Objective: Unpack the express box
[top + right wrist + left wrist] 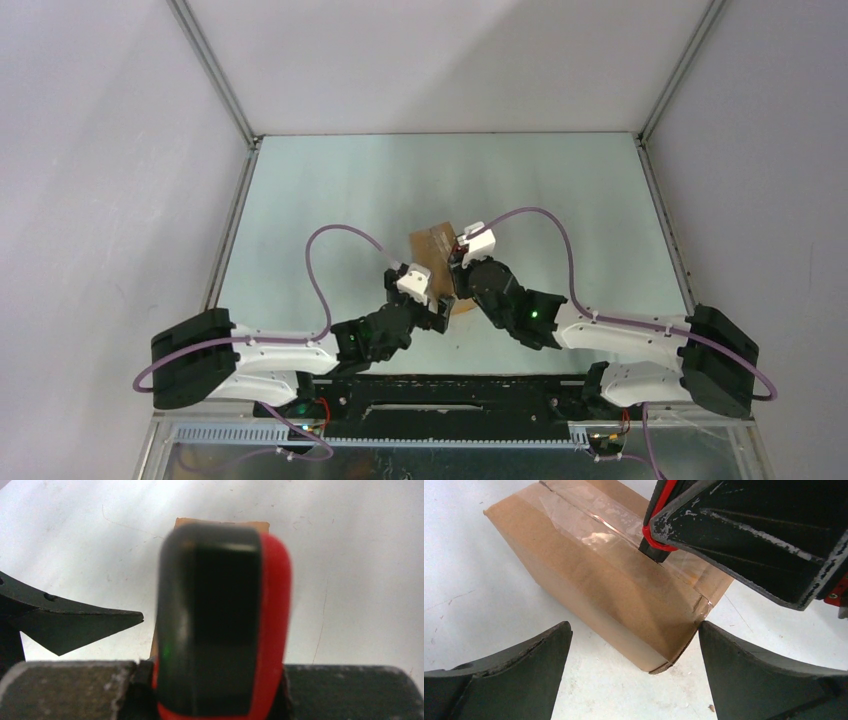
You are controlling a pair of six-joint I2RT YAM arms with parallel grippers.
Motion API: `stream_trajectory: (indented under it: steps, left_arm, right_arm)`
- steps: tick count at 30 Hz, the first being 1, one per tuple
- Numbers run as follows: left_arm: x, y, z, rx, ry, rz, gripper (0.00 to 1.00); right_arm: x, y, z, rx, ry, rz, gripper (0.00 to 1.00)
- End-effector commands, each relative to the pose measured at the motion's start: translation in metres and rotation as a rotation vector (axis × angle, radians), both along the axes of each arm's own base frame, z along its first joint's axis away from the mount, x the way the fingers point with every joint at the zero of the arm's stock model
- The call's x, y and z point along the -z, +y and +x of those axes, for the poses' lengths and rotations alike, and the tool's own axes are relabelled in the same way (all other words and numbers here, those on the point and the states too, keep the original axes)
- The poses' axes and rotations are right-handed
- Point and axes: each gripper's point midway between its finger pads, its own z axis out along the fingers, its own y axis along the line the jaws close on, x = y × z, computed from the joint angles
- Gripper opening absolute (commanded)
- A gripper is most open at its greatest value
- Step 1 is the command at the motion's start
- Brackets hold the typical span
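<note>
The express box is a small brown carton lying at the middle of the table, its top seam covered with clear tape. In the left wrist view the express box lies just beyond my open left gripper, whose right fingertip is at the near corner. My right gripper is shut on a red-and-black utility knife. The knife points down onto the taped seam. Only a sliver of the box shows behind the knife in the right wrist view.
The pale table is bounded by metal rails and grey walls on three sides. Both arms meet closely over the box, the left gripper near the right gripper. A left finger shows in the right wrist view.
</note>
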Motion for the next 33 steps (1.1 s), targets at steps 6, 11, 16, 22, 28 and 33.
stream_trajectory:
  steps: [6,11,16,22,28,33]
  left_arm:
    - [-0.016,0.039,0.037,-0.298,-0.021,-0.015,0.99]
    - [-0.014,0.041,0.040,-0.316,0.010,-0.045,0.99]
    - [-0.022,0.038,0.039,-0.306,0.039,-0.059,0.99]
    - [-0.030,0.039,0.031,-0.284,0.114,-0.112,1.00]
    - [-0.038,0.042,0.023,-0.258,0.190,-0.179,1.00]
    - [-0.052,0.062,0.030,-0.326,0.267,-0.325,1.00]
  right_arm:
    - [-0.007,0.012,-0.022,-0.098,0.036,0.000,0.00]
    - [0.006,0.015,-0.028,-0.098,0.069,-0.018,0.00]
    - [0.014,0.021,-0.024,-0.103,0.064,-0.029,0.00]
    - [0.010,0.023,-0.007,-0.080,0.045,0.007,0.00]
    - [0.006,0.025,0.000,-0.074,0.031,0.028,0.00]
    - [0.009,0.026,-0.001,-0.078,0.040,0.031,0.00]
